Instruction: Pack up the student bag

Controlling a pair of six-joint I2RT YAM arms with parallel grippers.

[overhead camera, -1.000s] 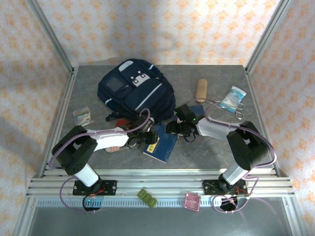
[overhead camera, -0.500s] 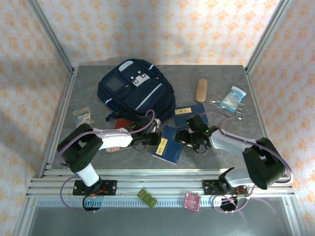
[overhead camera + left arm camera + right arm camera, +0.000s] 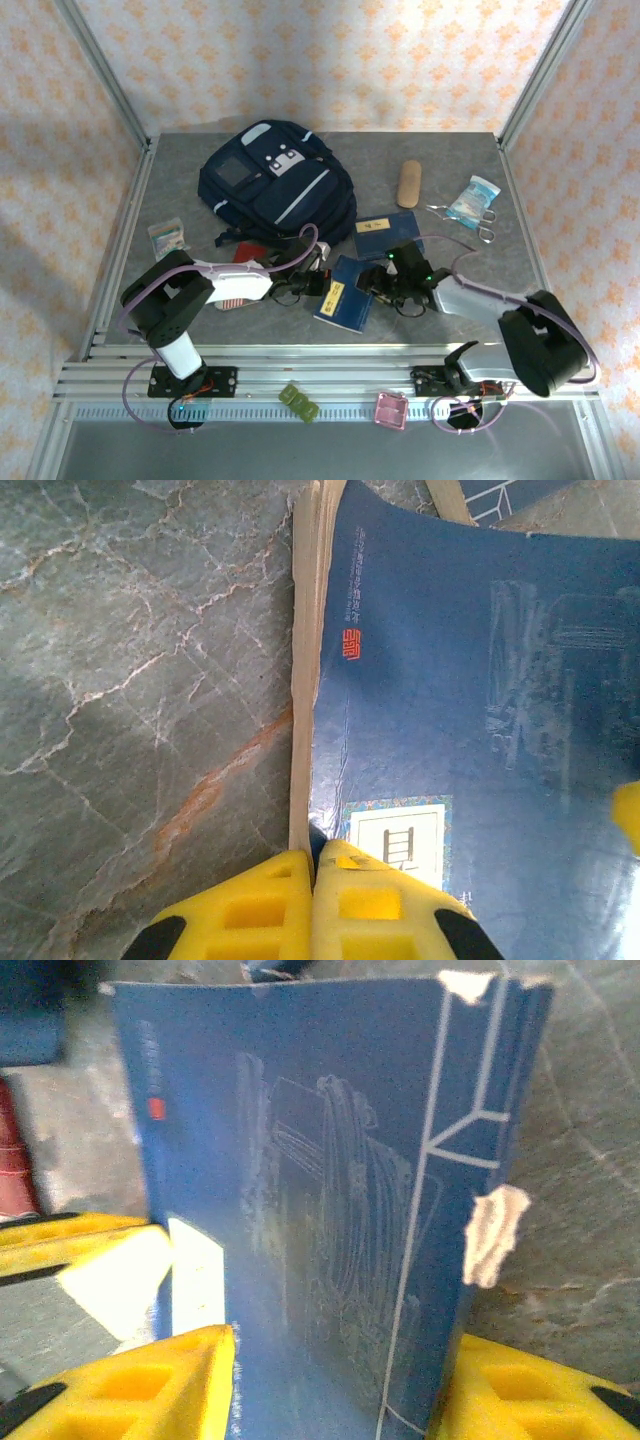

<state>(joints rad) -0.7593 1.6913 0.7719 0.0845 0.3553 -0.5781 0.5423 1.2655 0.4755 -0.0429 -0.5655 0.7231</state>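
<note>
The student bag (image 3: 272, 185), a big navy-blue backpack, lies at the back left of the table. A flat navy-blue book (image 3: 345, 296) with a yellow label lies in front of it, between both grippers. My left gripper (image 3: 318, 284) is shut, pinching the corner of the book's cover (image 3: 450, 680) beside its label; in the left wrist view the gripper (image 3: 315, 855) sits at the page edge. My right gripper (image 3: 380, 287) is at the book's right side. In the right wrist view the gripper (image 3: 335, 1350) stands open, its fingers astride the near end of the book (image 3: 320, 1190).
A second navy book (image 3: 386, 227) lies behind the right gripper. A tan case (image 3: 410, 182), a white-blue packet (image 3: 472, 197) and scissors (image 3: 482, 226) sit at the back right. A small colourful packet (image 3: 167, 235) is at the left, and a red item (image 3: 250, 250) sits by the bag.
My left gripper has closed on the book's cover. The right arm has swung nearer and to the right, its fingers narrowing around the book. The book has shifted slightly right.
</note>
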